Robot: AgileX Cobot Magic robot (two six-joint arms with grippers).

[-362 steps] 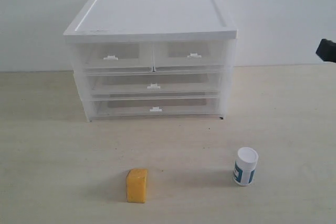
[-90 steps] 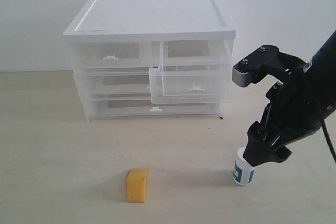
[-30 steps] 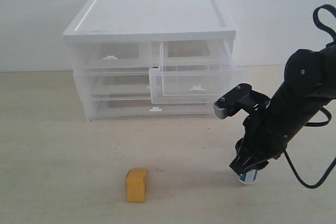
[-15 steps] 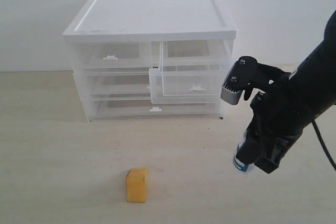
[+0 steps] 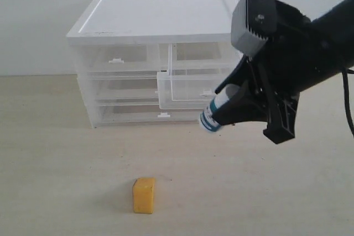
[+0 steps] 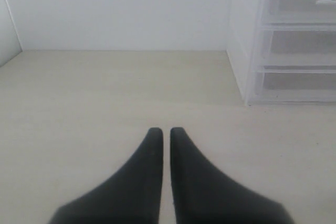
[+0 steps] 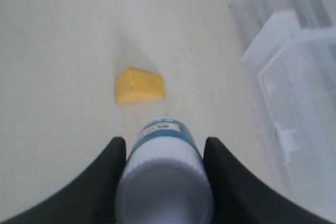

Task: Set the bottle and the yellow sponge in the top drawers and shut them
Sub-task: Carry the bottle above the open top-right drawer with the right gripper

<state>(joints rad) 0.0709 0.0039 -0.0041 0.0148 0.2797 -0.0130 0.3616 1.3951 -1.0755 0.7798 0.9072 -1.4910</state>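
Right wrist view: right claw (image 7: 164, 146) clamped on bottle (image 7: 165, 179) | left wrist view alone: left claw (image 6: 164, 132) together

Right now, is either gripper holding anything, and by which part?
The right gripper holds the bottle by its sides, around the white upper body, label end sticking out. The left gripper is shut and holds nothing.

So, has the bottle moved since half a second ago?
Yes. The bottle, held in the right gripper, has risen off the table and gone left, toward the cabinet's open top drawer.
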